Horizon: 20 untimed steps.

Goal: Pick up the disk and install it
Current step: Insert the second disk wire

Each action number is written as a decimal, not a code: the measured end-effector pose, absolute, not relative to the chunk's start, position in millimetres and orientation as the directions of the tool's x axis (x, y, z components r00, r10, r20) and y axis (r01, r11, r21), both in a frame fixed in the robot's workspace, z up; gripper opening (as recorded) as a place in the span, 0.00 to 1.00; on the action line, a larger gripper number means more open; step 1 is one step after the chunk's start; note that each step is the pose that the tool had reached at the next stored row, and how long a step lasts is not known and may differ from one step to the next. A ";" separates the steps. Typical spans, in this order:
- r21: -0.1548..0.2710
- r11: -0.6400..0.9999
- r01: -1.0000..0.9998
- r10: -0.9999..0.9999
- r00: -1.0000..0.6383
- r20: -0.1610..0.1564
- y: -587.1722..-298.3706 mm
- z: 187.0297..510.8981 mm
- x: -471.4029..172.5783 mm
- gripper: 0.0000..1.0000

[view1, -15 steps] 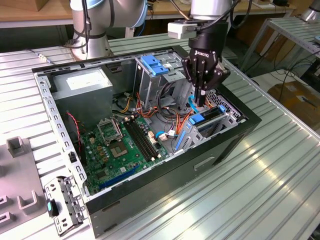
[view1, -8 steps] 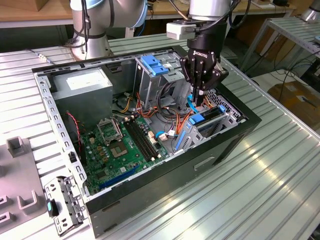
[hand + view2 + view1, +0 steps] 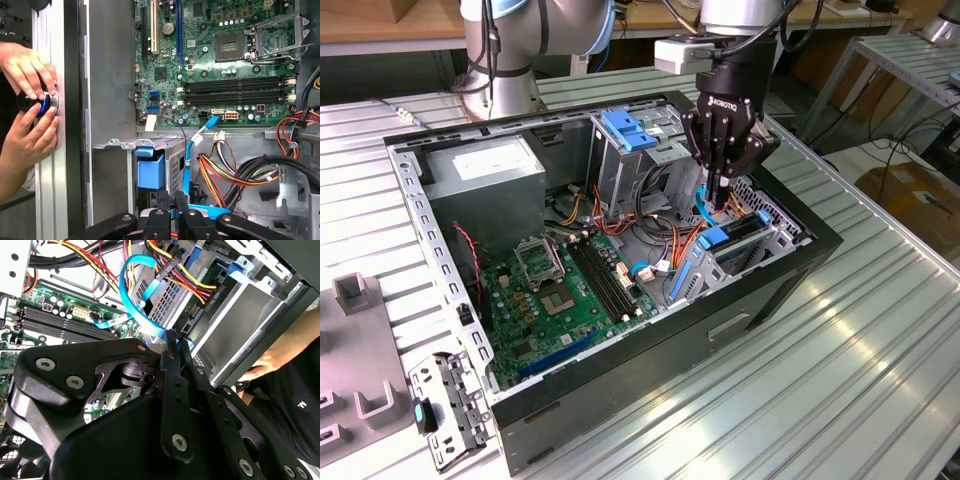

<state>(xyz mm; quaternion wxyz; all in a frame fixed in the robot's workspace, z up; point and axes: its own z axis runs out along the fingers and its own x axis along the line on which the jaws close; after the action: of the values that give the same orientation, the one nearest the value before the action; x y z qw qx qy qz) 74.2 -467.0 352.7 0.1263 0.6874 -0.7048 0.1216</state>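
In the exterior view my gripper point(image 3: 720, 192) hangs inside the open computer case point(image 3: 800, 270), at its right end. Its fingers are pressed together on a light blue data cable point(image 3: 702, 208), which both wrist views show running in between the fingertips point(image 3: 172, 342) point(image 3: 172, 200). Directly below, the disk point(image 3: 744, 238) lies in the drive cage, its blue side rails point(image 3: 714, 240) showing at the cage mouth. Orange, yellow and red power leads point(image 3: 187, 277) run to the cage beside the blue data cable point(image 3: 135, 287).
The green motherboard point(image 3: 565, 290) covers the case floor. A grey power supply box point(image 3: 485, 172) sits at the back, on the exterior view's left. A blue latch plate point(image 3: 630, 130) tops the upright cage. A person's hands point(image 3: 27, 107) hold a black knob just outside the case wall. A loose bracket point(image 3: 445, 410) lies on the table.
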 end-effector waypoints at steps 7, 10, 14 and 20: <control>0.006 0.024 -1.000 -0.980 -0.023 0.196 -473.0 352.8 74.3 0.16; -0.029 0.024 -0.999 -0.983 -0.029 0.184 -478.1 352.8 74.3 0.16; -0.063 0.025 -0.998 -0.984 -0.035 0.174 -486.7 352.7 74.2 0.16; -0.064 0.025 -0.998 -0.984 -0.036 0.174 -503.7 352.5 74.1 0.16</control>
<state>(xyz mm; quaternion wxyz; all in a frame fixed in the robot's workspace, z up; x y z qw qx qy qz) 74.1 -503.7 352.5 0.0404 0.6932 -0.7147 0.0837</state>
